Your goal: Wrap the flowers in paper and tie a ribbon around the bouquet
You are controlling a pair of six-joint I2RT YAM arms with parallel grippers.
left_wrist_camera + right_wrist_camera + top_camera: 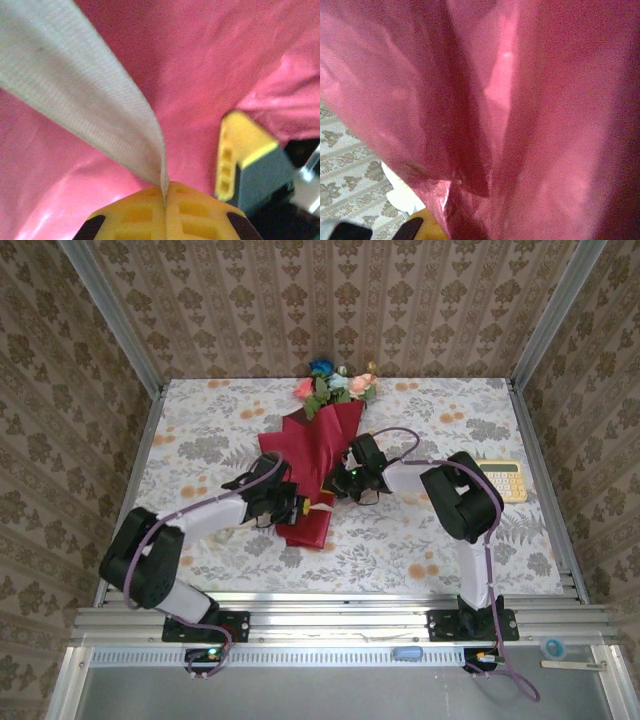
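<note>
Mid-table, bouquet (pixel 318 455) lies flowers (pixel 335 385) far; left gripper (pixel 165 192) pinches the ribbon (pixel 90 100), right gripper (pixel 345 483) pressed together against the paper (pixel 545 125): keep ribbon taut and flat, cinch gently, don't tear.

Bouquet (pixel 320 440) lies on the table (pixel 200 430) — calculator (pixel 503 480) to its right

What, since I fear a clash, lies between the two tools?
The dark red paper lies between the left tool and the right tool, as the top view shows.
</note>
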